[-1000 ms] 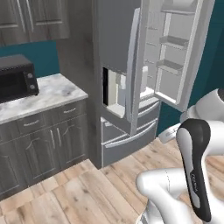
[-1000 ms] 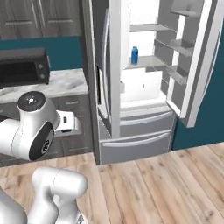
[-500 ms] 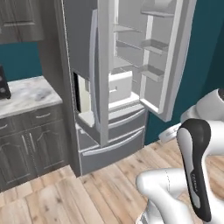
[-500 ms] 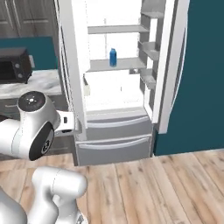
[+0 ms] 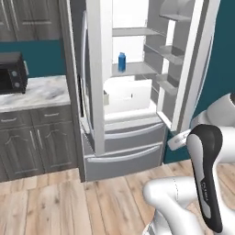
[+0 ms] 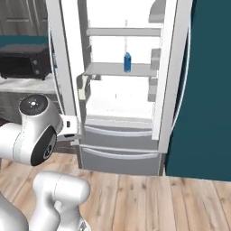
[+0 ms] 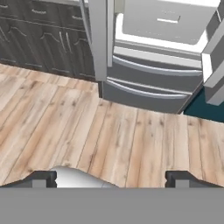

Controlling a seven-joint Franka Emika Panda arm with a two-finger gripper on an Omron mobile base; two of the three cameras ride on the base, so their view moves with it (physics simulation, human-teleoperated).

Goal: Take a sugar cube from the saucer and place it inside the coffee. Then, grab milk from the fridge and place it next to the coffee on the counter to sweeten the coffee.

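End effector: its two dark fingertips are standing wide apart in the hand view, gripping nothing and touching nothing, and pointing down over the pale wood-plank floor in front of the appliance.

The small bright blue rectangular milk carton is standing upright on a pale grey inner shelf of the tall white-grey fridge, whose doors are hanging open; the right base view is showing the same carton near the middle of that shelf.

The left base view is additionally showing the white-grey marble worktop with a black boxy microwave sitting on it, left of the fridge, over dark grey wood-grain cabinets. The hand view is showing the fridge's lower drawers and cabinet fronts at close range
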